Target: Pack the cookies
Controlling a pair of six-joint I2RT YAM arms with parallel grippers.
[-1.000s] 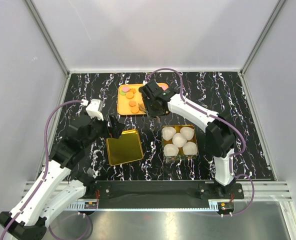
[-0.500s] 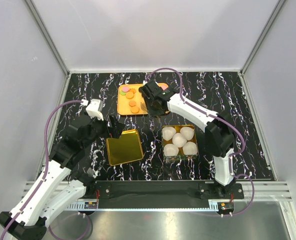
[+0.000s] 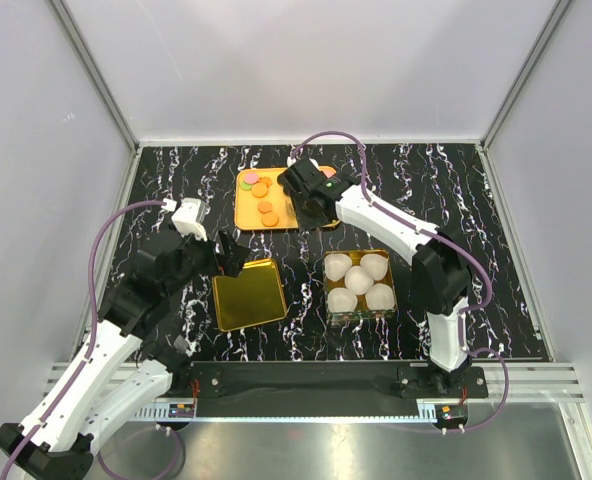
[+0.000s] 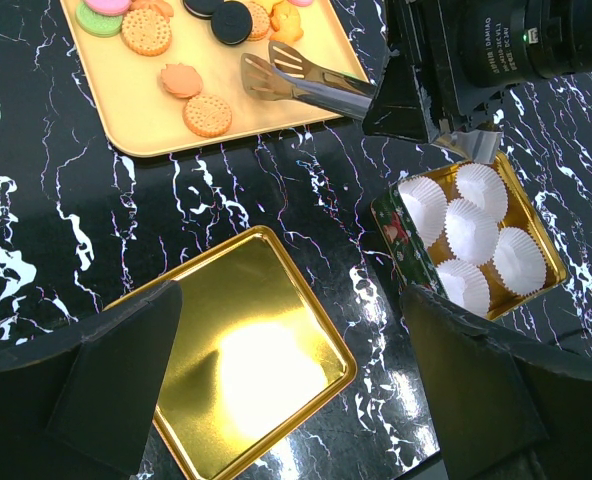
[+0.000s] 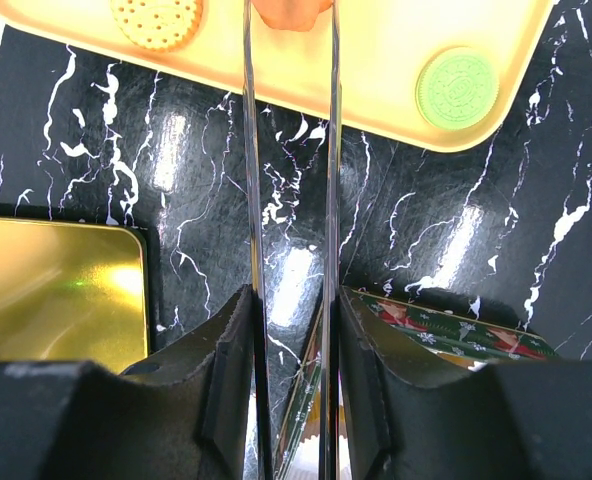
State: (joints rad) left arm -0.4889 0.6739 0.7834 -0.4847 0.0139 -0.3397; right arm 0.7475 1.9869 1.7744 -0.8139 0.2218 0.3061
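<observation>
1. The right gripper [image 5: 291, 335] is clamping the handle end of a pair of metal tongs [image 5: 251, 150], its two black fingers pressing on the arms from either side.
2. The tongs are reaching out over the near edge of the orange tray [image 5: 376, 40], their arms squeezed almost parallel with a narrow gap between them.
3. An orange cookie [image 5: 291, 10] is sitting between the tong tips at the top edge of the right wrist view; whether it is being lifted off the tray cannot be told.
4. The other cookies [image 4: 207, 115] are lying flat on the tray: orange ones, two black ones [image 4: 232, 18] and a green cookie [image 5: 458, 87] near one corner.
5. The left gripper [image 4: 296, 385] is hovering with its fingers spread wide, holding nothing, above the gold lid [image 4: 246, 360].
6. The open tin [image 4: 396, 235] is standing to the right of the lid, with five white paper cups [image 4: 473, 228] filling it.
</observation>
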